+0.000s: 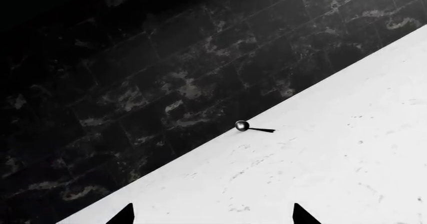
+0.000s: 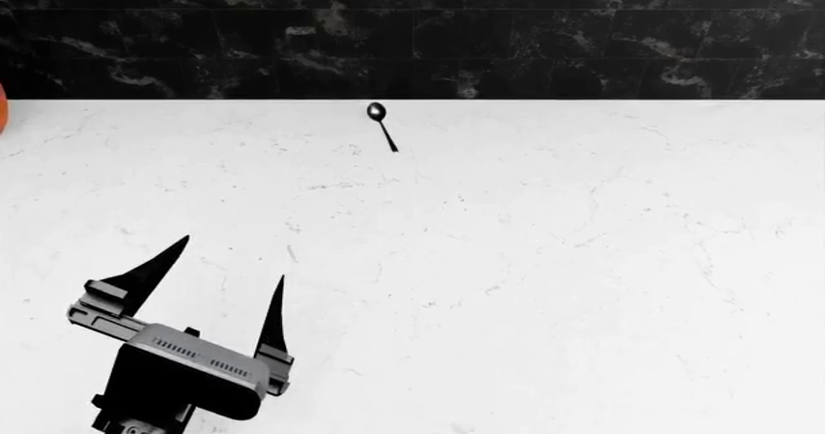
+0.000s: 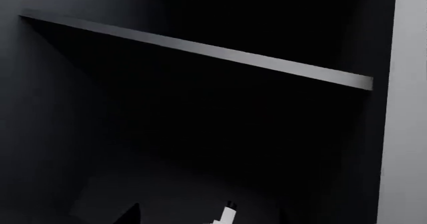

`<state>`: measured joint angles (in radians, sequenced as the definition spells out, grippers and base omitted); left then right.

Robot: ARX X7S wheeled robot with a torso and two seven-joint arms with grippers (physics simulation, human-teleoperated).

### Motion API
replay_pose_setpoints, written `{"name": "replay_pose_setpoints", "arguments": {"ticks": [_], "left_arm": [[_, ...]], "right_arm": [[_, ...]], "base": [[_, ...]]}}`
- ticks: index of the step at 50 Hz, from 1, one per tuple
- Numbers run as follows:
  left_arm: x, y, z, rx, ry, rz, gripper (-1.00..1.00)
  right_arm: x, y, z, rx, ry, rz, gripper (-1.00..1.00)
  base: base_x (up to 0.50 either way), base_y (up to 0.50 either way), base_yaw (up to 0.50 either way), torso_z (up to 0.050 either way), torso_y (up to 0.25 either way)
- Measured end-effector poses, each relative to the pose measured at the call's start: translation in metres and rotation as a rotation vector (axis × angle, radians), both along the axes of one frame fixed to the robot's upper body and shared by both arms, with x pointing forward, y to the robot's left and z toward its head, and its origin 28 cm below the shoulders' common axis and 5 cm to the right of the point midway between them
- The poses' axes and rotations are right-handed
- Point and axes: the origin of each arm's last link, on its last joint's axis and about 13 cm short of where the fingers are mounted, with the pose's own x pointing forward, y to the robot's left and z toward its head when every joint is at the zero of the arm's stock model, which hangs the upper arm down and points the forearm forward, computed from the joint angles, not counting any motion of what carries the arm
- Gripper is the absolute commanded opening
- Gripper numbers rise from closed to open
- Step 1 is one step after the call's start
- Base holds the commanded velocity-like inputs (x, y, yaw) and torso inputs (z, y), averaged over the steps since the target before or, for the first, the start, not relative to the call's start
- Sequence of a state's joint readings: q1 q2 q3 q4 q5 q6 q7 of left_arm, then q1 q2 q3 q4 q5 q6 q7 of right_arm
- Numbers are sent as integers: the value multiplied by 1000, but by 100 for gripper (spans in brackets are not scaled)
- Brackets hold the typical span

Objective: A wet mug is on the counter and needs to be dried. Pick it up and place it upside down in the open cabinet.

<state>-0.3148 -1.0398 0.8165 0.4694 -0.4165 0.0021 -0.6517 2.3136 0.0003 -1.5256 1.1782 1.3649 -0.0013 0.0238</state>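
White sliver at my right end effector [image 3: 180, 215] inside the dark cabinet [image 3: 200, 49], likely the mug [image 3: 227, 215]; grip unclear. Left end effector [image 2: 230, 260] gapes wide, 7 o'clock. Next: invert, release.

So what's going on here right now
The left gripper hangs open over the counter, holding nothing. A spoon lies near the dark tiled wall. The right wrist camera looks into a dark cabinet with a shelf; something white shows at its gripper, possibly the mug, but that's unclear.
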Motion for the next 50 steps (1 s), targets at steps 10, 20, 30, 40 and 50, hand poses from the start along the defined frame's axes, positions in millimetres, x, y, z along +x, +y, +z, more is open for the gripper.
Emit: {"name": "replay_pose_setpoints", "arguments": {"ticks": [10,20,30,40,50], "left_arm": [[0,0,1,0,-1,-1,100],[0,1,1,0,-5,0,100],[0,1,2,0,-10,5,100],[2,2,3,-1,-14,22,100],[4,3,4,-7,-11,42,100]], "right_arm": [[-12,9,10,-13,-64,102,100],[-21,20,15,-18,-81,206,100],[-27,30,11,-18,-57,303,100],[-35,35,-1,-25,-34,360,100],[-43,33,-11,-32,-29,379,100]], "base": [[0,0,0,0,0],[0,0,0,0,0],[0,0,0,0,0],[0,0,0,0,0],[0,0,0,0,0]]}}
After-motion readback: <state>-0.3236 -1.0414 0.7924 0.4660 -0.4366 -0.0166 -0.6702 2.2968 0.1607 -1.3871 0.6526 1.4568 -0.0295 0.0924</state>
